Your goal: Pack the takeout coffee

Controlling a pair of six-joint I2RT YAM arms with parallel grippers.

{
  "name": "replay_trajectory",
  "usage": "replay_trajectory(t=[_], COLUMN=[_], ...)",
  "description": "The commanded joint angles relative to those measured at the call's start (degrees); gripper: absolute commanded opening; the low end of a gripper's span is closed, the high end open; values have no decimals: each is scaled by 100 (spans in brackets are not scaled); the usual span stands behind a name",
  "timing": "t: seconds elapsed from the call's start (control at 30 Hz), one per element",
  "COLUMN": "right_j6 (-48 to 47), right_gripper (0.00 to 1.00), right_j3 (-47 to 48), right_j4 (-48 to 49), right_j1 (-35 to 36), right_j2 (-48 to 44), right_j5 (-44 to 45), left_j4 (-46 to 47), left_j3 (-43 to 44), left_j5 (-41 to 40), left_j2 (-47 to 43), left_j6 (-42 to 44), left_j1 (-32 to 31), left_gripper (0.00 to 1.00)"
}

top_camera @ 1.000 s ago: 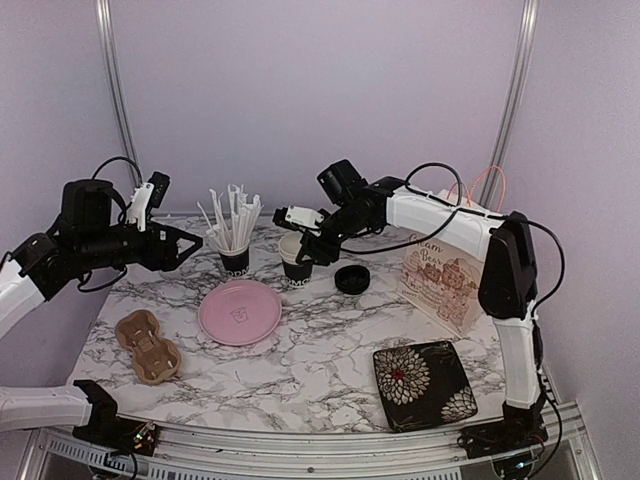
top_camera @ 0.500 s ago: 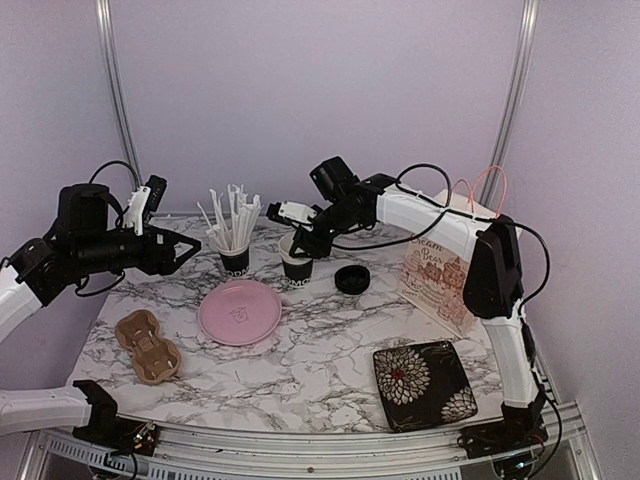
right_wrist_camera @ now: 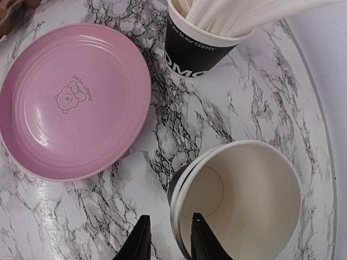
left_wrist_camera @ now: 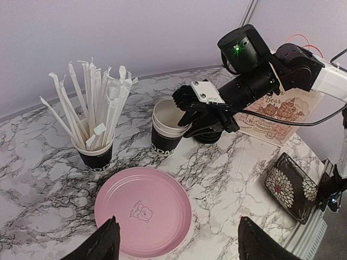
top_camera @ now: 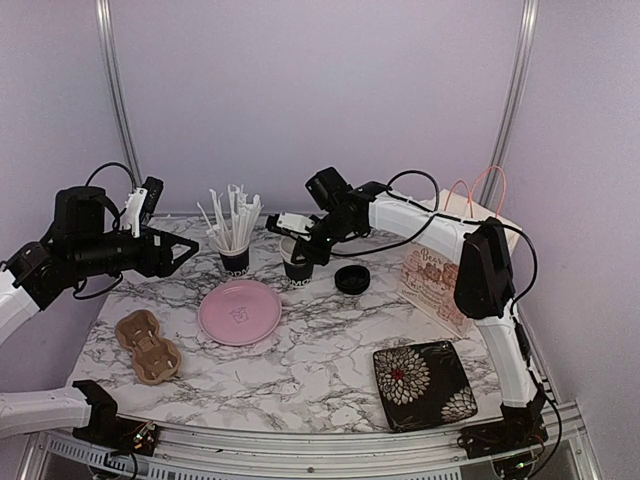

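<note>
Right gripper [right_wrist_camera: 170, 242] had its fingers straddling the near wall of the coffee cup [right_wrist_camera: 238, 200], one inside, one outside, narrowed down, but I couldn't tell if they'd actually bitten. Cup stood at the back of the marble table [top_camera: 320, 340], between the straw cup [top_camera: 233, 258] and a black lid [top_camera: 351, 279]. My worry: the rim looked doubled, like two cups nested, so a pinch on thin paper could crush the lip, or the outer one could slip off mid-lift. A swing left could also clip the straws. Left gripper [left_wrist_camera: 178, 241] hung wide open and empty off at the left side. Only one lid showed, the right wrist view cut the fingers off at the frame edge, and from the left wrist view the gripper covered the cup's right side and most of the lid
</note>
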Motion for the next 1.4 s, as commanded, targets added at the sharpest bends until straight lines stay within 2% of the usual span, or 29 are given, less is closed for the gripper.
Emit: replay_trajectory(t=[0.0, 0.4, 0.57, 0.63, 0.73, 0.77, 0.8, 0.83, 0.87, 0.93, 0.97, 1.0, 1.07, 1.1, 1.13, 1.2, 1.27, 1.37], right_j6=[-21, -34, 50, 55, 215, 188, -45, -89, 102, 165, 53, 166, 48, -150, -38, 518, 539, 771], right_gripper=[22, 0, 0, 0, 0, 0, 0, 0, 0, 0, 0, 0, 0, 0, 0, 0, 0, 0], right_j3=[250, 342, 585, 495, 648, 482, 475, 786, 831, 570, 793, 1048, 541, 466, 462, 302, 296, 335], right_j4=[-74, -48, 75, 345, 172, 364, 162, -222, -184, 69, -251, -350, 55, 18, 9, 389, 459, 400], right_j1=[46, 56, -6, 75, -58, 25, 151, 173, 46, 82, 31, -65, 94, 152, 87, -16, 43, 14], right_j2=[70, 7, -355, -431, -378, -416, -332, -194, -233, -283, -158, -105, -299, -350, -385, -488, -458, -394], right_j5=[58, 99, -230, 434, -252, 175, 386, -52, -625, -301, -652, -956, -92, -113, -505, -639, -268, -431], left_j4=[37, 38, 44, 45, 73, 90, 111, 157, 211, 376, 517, 647, 912, 1101, 1358, 1994, 2751, 3435], left_j3=[-82, -134, -153, -136, -85, -71, -62, -56, -52, -86, -135, -170, -230, -291, -411, -867, -1330, -1679], left_j5=[1, -21, 4, 41, 96, 98, 92, 90, 59, -42, -118, -264, -820, -1189, -1807, -2662, -3243, -3841], left_j2=[-59, -28, -4, 52, 162, 195, 236, 261, 287, 329, 357, 405, 501, 532, 546, 525, 562, 856], left_j6=[31, 53, 67, 67, 33, 8, -21, -60, -117, -302, -445, -691, -1176, -1470, -1784, -2610, -3422, -4308], left_j1=[-20, -20, -20, -20, -41, -57, -74, -99, -130, -207, -256, -317, -505, -648, -809, -1181, -1385, -1619], left_gripper=[76, 76, 76, 75, 74, 74, 74, 74, 74, 73, 73, 73, 72, 72, 71, 71, 69, 63])
